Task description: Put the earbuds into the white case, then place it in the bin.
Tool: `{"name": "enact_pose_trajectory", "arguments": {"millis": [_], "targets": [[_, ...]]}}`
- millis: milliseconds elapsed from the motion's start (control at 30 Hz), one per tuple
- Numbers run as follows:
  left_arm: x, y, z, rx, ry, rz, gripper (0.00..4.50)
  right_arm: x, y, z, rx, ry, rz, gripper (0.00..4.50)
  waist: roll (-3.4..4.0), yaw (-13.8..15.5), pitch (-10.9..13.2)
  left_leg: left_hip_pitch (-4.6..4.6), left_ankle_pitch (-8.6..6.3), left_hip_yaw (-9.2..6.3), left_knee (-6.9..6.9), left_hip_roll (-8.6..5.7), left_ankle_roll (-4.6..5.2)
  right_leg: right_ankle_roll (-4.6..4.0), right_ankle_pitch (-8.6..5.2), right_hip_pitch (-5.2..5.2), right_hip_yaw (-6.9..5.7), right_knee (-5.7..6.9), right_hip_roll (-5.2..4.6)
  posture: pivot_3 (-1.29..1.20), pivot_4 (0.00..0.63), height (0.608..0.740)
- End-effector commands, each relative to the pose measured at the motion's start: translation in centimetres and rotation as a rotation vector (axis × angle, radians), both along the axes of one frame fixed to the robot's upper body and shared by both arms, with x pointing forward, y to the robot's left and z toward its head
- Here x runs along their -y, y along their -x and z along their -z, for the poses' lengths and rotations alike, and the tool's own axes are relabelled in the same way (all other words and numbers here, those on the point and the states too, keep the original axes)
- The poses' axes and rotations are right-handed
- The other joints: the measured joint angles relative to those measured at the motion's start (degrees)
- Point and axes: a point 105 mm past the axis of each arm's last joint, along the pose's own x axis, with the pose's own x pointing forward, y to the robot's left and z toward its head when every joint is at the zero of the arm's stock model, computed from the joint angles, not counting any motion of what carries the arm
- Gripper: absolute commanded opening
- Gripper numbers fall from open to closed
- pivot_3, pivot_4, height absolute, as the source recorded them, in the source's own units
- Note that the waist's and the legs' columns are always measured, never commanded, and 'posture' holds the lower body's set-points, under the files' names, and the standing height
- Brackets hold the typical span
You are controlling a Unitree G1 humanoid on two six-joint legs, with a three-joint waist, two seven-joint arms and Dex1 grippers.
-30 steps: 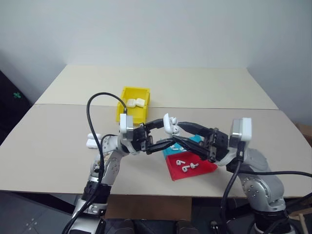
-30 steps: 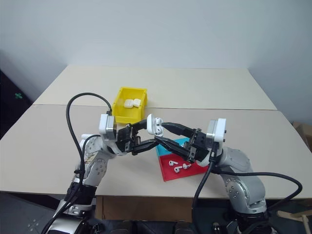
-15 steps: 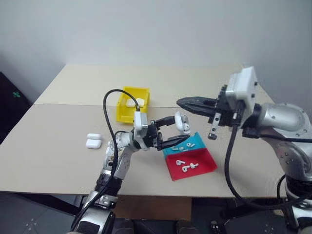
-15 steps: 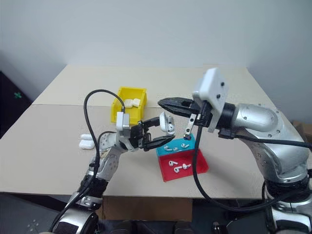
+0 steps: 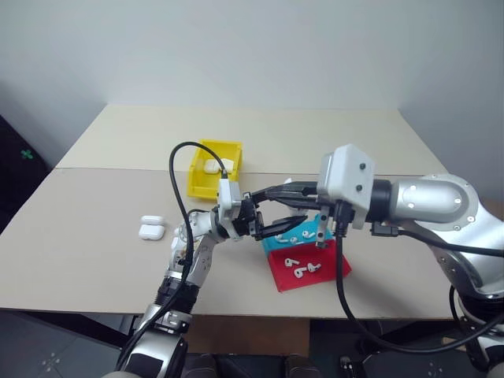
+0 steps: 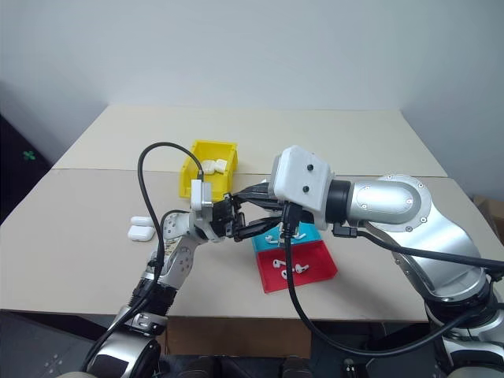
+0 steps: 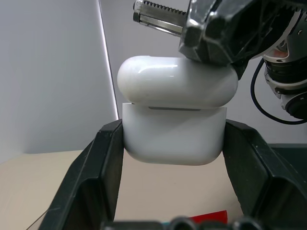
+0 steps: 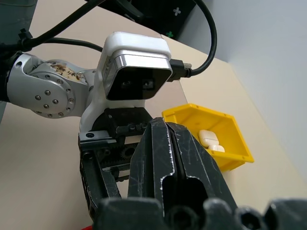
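Note:
The white case (image 7: 175,115) is held up above the table with my left gripper (image 5: 274,213) shut on its lower half. Its lid lies down on the body, with a thin seam showing between them. My right gripper (image 8: 165,128) is shut, and its tips (image 7: 158,18) rest over the top of the lid. Behind the two arms on the table stands the yellow bin (image 5: 206,183), which holds white cases (image 5: 214,165). Earbuds lie loose in the blue tray (image 5: 304,234) and in the red tray (image 5: 299,268).
Two more white cases (image 5: 151,227) lie on the table to the left of my left arm. The blue tray (image 5: 276,243) and red tray (image 5: 335,264) sit side by side under the right arm. A seam crosses the table under the bin.
My right gripper lifted off to the right, then swung back left over the case's lid and shut. The left gripper kept hold of the case, a little further right than a second ago.

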Motion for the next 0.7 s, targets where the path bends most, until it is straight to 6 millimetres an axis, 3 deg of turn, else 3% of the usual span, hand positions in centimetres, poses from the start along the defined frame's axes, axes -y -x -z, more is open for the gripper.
{"name": "enact_pose_trajectory", "arguments": {"millis": [33,367,567,700], "targets": [[-0.5,0.5,-1.6,0.069,0.046,0.000,2.78,0.6,-0.1,-0.1,0.028,0.016,0.020,0.04,0.00,0.0,0.0,0.00,0.00,0.00,0.00,0.00,0.00,0.00,0.00,0.00,0.00,0.00,0.00,0.00,0.150,0.740],[-0.8,0.5,-1.3,0.056,0.043,-0.007,2.78,1.8,-0.5,0.3,0.021,0.007,0.045,0.04,0.00,0.0,0.0,0.00,0.00,0.00,0.01,0.00,0.00,0.00,0.00,0.00,0.00,-0.01,-0.01,0.00,0.150,0.740],[-1.0,0.4,-1.2,0.054,0.045,-0.018,2.78,1.9,0.4,-2.9,0.033,-0.182,-0.004,0.04,0.00,-0.1,0.0,0.00,0.00,0.00,0.00,0.00,0.00,0.00,0.00,0.01,0.00,-0.01,0.00,0.00,0.150,0.740],[-1.9,-0.3,-1.7,0.010,0.049,-0.131,2.78,3.9,-0.6,-3.9,0.029,-0.278,0.096,0.04,0.00,0.0,0.0,0.01,0.00,-0.01,0.00,0.00,0.00,0.00,0.00,0.02,0.00,0.00,0.00,0.00,0.150,0.740]]}}
